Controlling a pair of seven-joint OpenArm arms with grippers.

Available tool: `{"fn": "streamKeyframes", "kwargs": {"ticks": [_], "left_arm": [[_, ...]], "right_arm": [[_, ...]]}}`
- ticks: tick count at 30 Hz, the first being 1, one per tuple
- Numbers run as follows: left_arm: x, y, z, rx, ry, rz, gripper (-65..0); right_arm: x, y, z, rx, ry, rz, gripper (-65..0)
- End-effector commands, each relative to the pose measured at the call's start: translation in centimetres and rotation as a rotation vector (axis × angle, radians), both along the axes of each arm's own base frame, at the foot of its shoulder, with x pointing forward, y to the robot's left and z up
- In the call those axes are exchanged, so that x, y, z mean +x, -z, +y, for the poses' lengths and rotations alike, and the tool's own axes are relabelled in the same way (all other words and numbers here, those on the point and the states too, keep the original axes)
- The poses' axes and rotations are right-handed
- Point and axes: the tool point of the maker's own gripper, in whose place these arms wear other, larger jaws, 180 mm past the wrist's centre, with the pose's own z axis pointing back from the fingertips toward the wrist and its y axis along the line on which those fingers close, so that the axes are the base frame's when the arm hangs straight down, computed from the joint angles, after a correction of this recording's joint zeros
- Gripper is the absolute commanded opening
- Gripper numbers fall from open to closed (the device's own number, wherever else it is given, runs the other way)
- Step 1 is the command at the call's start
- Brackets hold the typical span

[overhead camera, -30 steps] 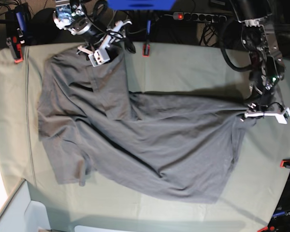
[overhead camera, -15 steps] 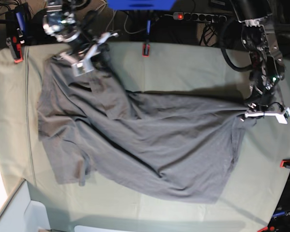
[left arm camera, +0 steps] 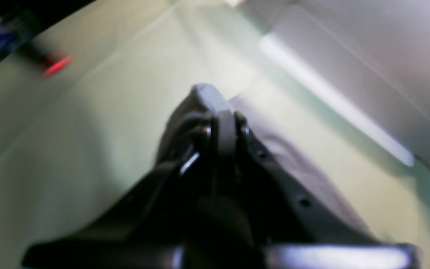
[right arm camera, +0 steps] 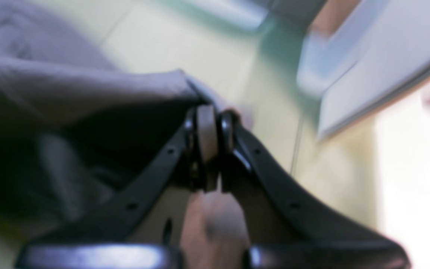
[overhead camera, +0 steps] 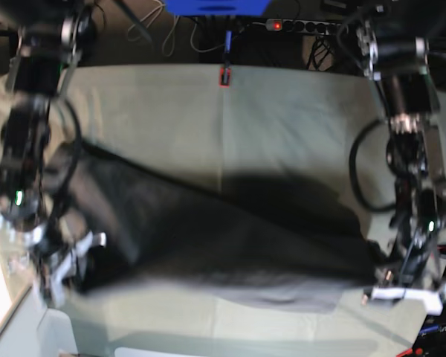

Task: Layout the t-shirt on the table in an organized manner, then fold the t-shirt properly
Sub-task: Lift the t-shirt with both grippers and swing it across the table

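The grey t-shirt [overhead camera: 223, 249] hangs stretched in a long band between my two grippers, over the near half of the table [overhead camera: 282, 111]. On the base view's right, my left gripper [overhead camera: 390, 286] is shut on one end of it; the left wrist view shows the closed left gripper [left arm camera: 215, 108] with grey t-shirt [left arm camera: 293, 157] cloth bunched around its tips. At the left of the base view my right gripper [overhead camera: 67, 260] is shut on the other end. The right wrist view shows the right gripper [right arm camera: 209, 116] pinching a fold of the t-shirt [right arm camera: 88, 89].
A red clamp [overhead camera: 224, 76] sits on the table's far edge, with cables and a power strip [overhead camera: 305, 26] behind it. A pale box [overhead camera: 52, 335] stands at the near left corner. Another red clamp [left arm camera: 56, 65] shows blurred in the left wrist view.
The right gripper closed on the shirt at the far left. Both arms then swung toward the near edge, lifting the shirt off the cloth and stretching it between them.
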Motion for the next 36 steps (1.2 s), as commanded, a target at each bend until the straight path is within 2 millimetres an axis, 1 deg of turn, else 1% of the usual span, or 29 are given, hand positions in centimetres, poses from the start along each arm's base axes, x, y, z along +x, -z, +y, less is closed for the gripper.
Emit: {"fn": "streamKeyframes", "kwargs": {"ticks": [1,2,4,5,6,7,8,9,10,12,14,16,17,18,19,20,21,22,23,25,27,28,29,30,32,33,34,36], "left_arm": [[1.5,-3.3,0.3,0.028,-0.007,-0.079,-64.9],[2.6,-4.6,0.0,0.027,0.001,-0.099,-64.9],[4.7,-6.7,-0.6,0.021,0.015,-0.127,-64.9],[5.9,-8.0,-1.0,0.019,0.024,-0.140,-64.9],[7.2,-9.6,-1.3,0.017,0.032,-0.155,-64.9],[8.2,-11.1,-1.8,0.019,0.042,-0.173,-64.9],[9.2,-12.8,-2.1,0.023,0.050,-0.190,-64.9],[10.1,-14.5,-2.5,0.031,0.061,-0.208,-64.9],[10.8,-16.5,-3.0,0.041,0.072,-0.232,-64.9],[11.9,-19.7,-3.4,0.052,0.081,-0.266,-64.9],[12.6,-23.3,-3.4,0.064,0.071,-0.332,-64.9],[12.9,-26.2,-3.3,0.096,0.058,-0.395,-64.9],[12.9,-27.4,-3.3,0.108,0.054,-0.423,-64.9],[12.9,-28.1,-3.4,0.119,0.051,-0.444,-64.9],[12.8,-28.5,-3.3,0.123,0.046,-0.456,-64.9],[12.7,-28.6,-2.7,0.132,0.037,-0.461,-64.9],[12.7,-28.5,-2.8,0.137,0.039,-0.459,-64.9],[12.7,-28.4,-2.7,0.142,0.041,-0.457,-64.9],[12.7,-28.0,-2.6,0.142,0.039,-0.450,-64.9],[12.7,-25.2,-2.3,0.139,0.036,-0.405,-64.9],[12.2,-23.4,-2.4,0.145,0.043,-0.391,-64.9],[11.6,-22.5,-2.1,0.159,0.041,-0.384,-64.9],[11.0,-20.8,-1.6,0.174,0.039,-0.364,-64.9],[10.4,-19.5,-1.6,0.182,0.044,-0.352,-64.9],[9.2,-16.9,-2.0,0.192,0.058,-0.326,-64.9],[8.5,-15.3,-2.3,0.196,0.069,-0.308,-64.9],[7.7,-14.2,-2.6,0.200,0.077,-0.297,-64.9],[5.9,-11.7,-1.6,0.210,0.067,-0.268,-64.9]], "right_arm": [[2.1,-3.5,0.3,0.012,-0.025,-0.083,-65.0],[3.9,-5.2,0.0,0.019,-0.025,-0.104,-65.0],[6.5,-7.6,-1.2,0.028,-0.013,-0.127,-65.0],[8.0,-8.9,-1.3,0.039,-0.017,-0.136,-65.0],[9.7,-11.1,-1.0,0.045,-0.030,-0.161,-65.0],[10.8,-12.7,-0.8,0.055,-0.041,-0.185,-65.0],[11.8,-14.7,-1.3,0.058,-0.041,-0.217,-65.0],[12.6,-16.3,-1.6,0.059,-0.044,-0.245,-65.0],[13.3,-18.5,-1.4,0.057,-0.057,-0.284,-65.0],[14.4,-22.6,-1.0,0.054,-0.076,-0.352,-65.0],[14.8,-26.3,-1.6,0.049,-0.075,-0.412,-65.0],[15.0,-29.4,-1.5,0.053,-0.084,-0.468,-65.0],[14.9,-30.7,-1.7,0.056,-0.084,-0.493,-65.0],[14.7,-31.8,-2.3,0.050,-0.073,-0.510,-65.0],[14.6,-32.3,-3.0,0.044,-0.064,-0.520,-65.0],[14.5,-32.5,-3.4,0.043,-0.057,-0.524,-65.0],[14.4,-32.5,-3.6,0.042,-0.054,-0.524,-65.0],[14.4,-32.3,-3.8,0.039,-0.049,-0.520,-65.0],[14.3,-31.6,-4.5,0.036,-0.037,-0.505,-65.0],[13.9,-29.0,-6.4,0.042,-0.003,-0.469,-65.0],[12.9,-26.5,-7.4,0.050,0.023,-0.458,-65.0],[12.3,-24.7,-7.8,0.046,0.035,-0.443,-65.0],[11.5,-22.7,-8.1,0.035,0.046,-0.418,-65.0],[10.6,-21.1,-8.3,0.025,0.055,-0.402,-65.0],[8.9,-17.7,-7.9,0.006,0.055,-0.363,-65.0],[8.1,-15.8,-6.7,0.010,0.040,-0.349,-65.0],[7.1,-14.4,-5.9,0.005,0.026,-0.339,-65.0],[4.6,-12.0,-4.8,-0.011,0.018,-0.321,-65.0]]}}
